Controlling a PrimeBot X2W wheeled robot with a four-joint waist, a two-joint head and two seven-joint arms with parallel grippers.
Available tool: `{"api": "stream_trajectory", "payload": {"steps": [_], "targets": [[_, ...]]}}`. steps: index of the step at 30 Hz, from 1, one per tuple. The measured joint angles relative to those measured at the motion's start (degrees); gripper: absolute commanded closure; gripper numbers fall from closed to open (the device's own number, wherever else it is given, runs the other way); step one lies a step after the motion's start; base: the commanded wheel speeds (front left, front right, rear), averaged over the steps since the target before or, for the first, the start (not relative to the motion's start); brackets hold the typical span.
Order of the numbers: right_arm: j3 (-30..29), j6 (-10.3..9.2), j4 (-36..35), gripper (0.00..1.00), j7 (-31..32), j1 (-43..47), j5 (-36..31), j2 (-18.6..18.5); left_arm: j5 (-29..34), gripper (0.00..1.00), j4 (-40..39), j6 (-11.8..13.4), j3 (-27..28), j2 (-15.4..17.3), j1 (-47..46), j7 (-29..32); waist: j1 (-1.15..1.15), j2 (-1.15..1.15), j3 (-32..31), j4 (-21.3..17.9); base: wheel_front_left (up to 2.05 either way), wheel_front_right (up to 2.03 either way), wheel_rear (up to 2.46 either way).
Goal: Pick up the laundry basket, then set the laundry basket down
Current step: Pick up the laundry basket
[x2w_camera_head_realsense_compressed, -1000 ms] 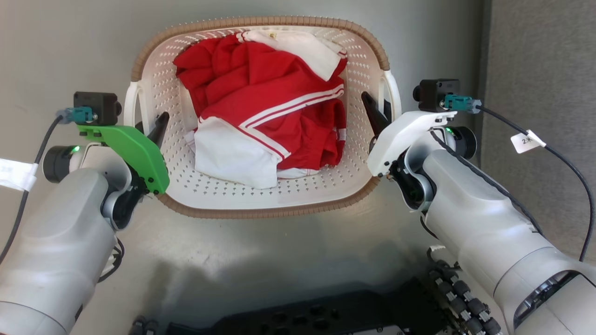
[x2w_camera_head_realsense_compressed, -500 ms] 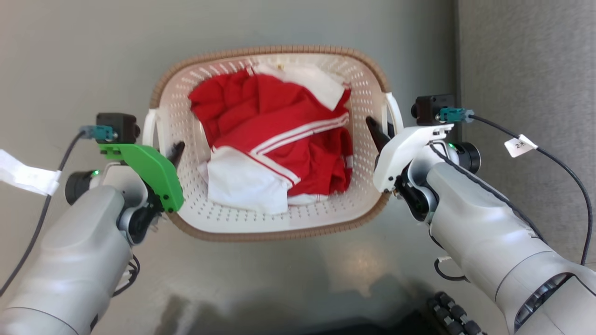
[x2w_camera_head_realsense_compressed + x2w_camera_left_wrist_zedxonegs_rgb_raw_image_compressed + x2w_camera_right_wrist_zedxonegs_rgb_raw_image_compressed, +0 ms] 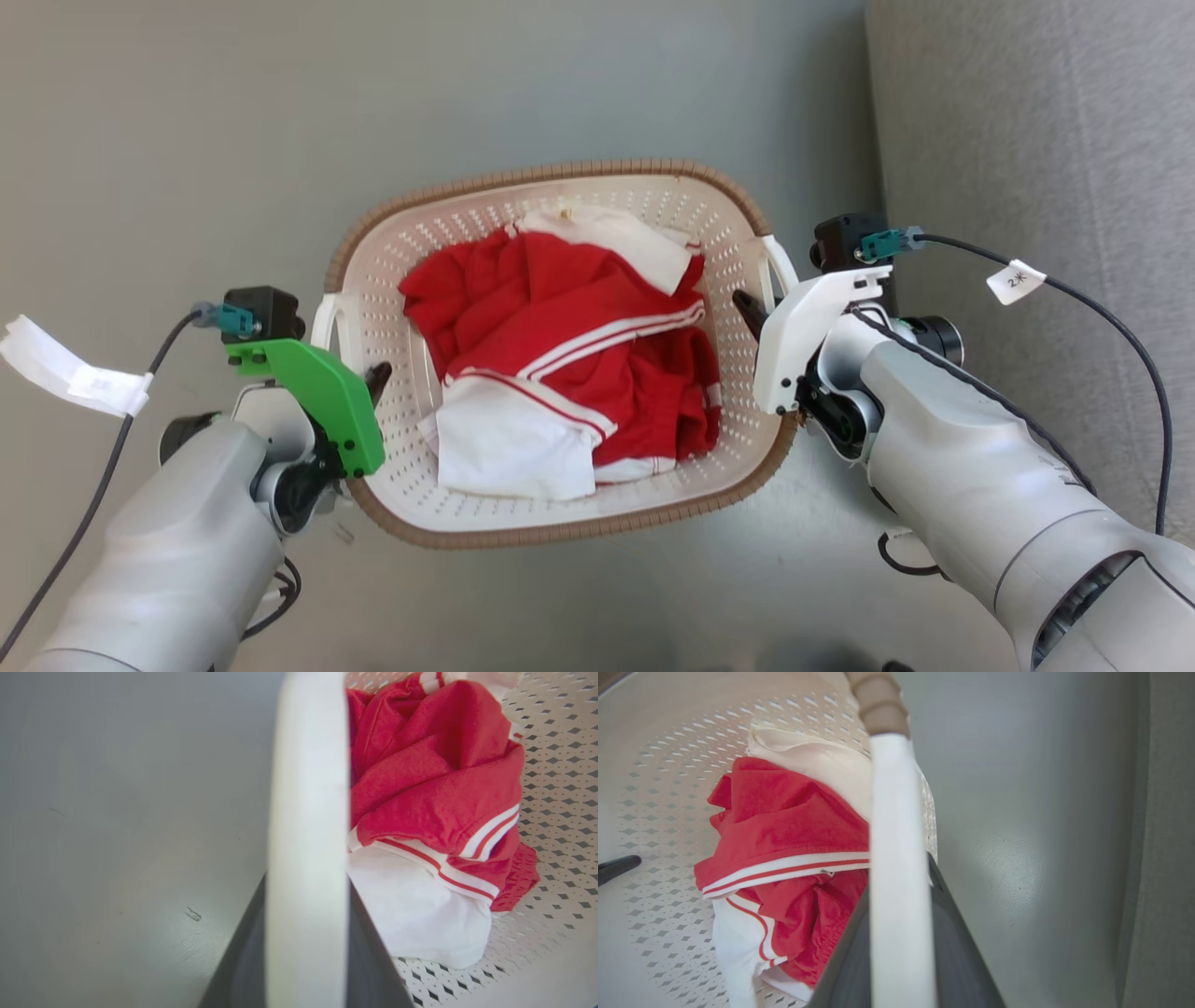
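Observation:
The laundry basket point(image 3: 560, 537), cream-white and perforated with a brown rim, sits in the middle of the head view over the grey floor and holds red and white clothes point(image 3: 560, 373). My left gripper point(image 3: 359, 378) is shut on its left white handle point(image 3: 324, 322); in the left wrist view that handle point(image 3: 306, 788) runs between my two dark fingers point(image 3: 238, 961). At the other side my right gripper point(image 3: 761, 303) is shut on the right handle point(image 3: 782, 261), seen close up as a white bar point(image 3: 896, 812) between dark fingers point(image 3: 845, 961). Whether the basket touches the floor I cannot tell.
A textured grey carpet-like surface point(image 3: 1027, 187) borders the smooth grey floor point(image 3: 280, 140) at the right, close to my right arm. Camera cables with white tags point(image 3: 1016, 280) hang beside both wrists. A small dark mark point(image 3: 192, 913) lies on the floor left of the basket.
The camera has moved: the whole picture shifted and my dark base left the bottom edge. The basket and both grippers look smaller and lower in the view. Both grips on the handles are unchanged.

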Motion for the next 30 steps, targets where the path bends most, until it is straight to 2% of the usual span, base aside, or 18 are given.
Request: {"api": "stream_trajectory", "payload": {"steps": [30], "targets": [[3.38, 1.25, 3.69, 1.00, 15.52, 8.86, 5.67, 0.03, -6.49, 1.00, 4.49, 0.24, -4.63, -3.72, 9.80, 10.44, 0.00, 0.00, -23.19, -0.70, 0.00, 0.00, 0.00]]}}
